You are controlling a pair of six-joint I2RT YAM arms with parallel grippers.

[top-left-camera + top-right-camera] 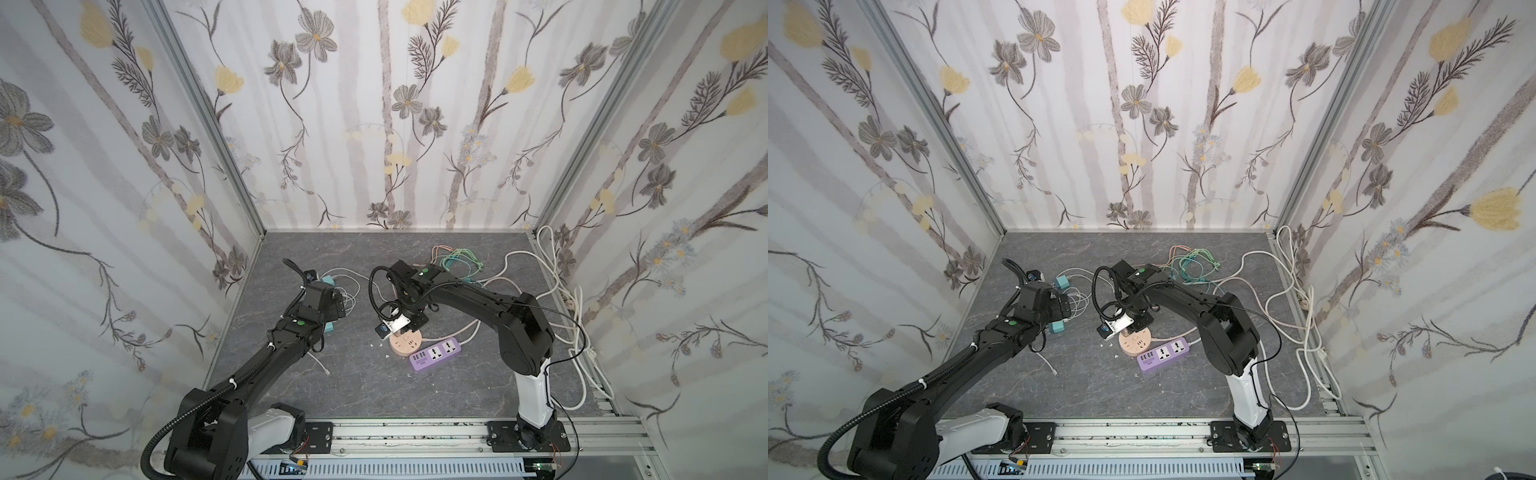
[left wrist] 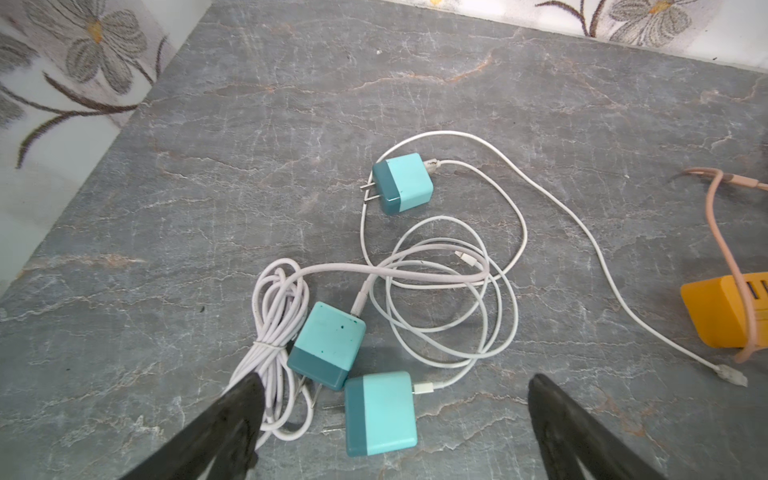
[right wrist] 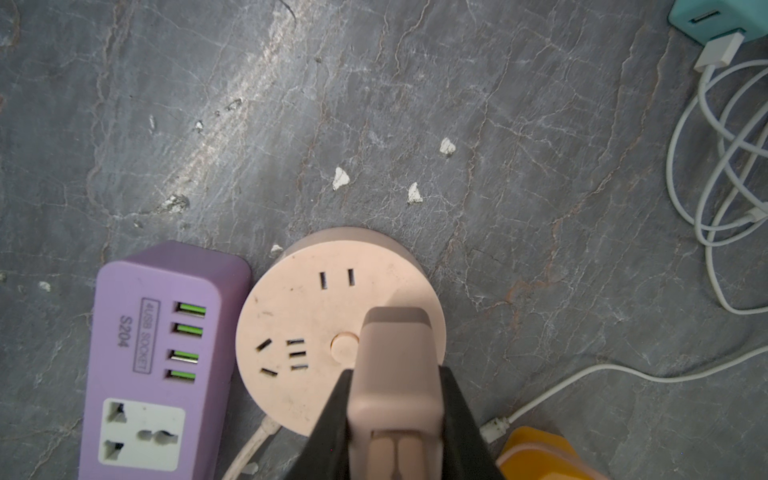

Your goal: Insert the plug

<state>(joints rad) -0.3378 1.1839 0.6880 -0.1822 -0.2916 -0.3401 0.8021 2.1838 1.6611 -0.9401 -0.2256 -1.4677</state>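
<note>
On the grey bench, the pink plug is held tight between the two fingers of the right pincer, right over the round pink socket, which is set just beside the purple power strip. Whether the plug's pins are in the holes cannot be seen. The left pincer is opened wide with nothing held in it, and three blue-green chargers with white cords are seen lying on the bench below it.
</note>
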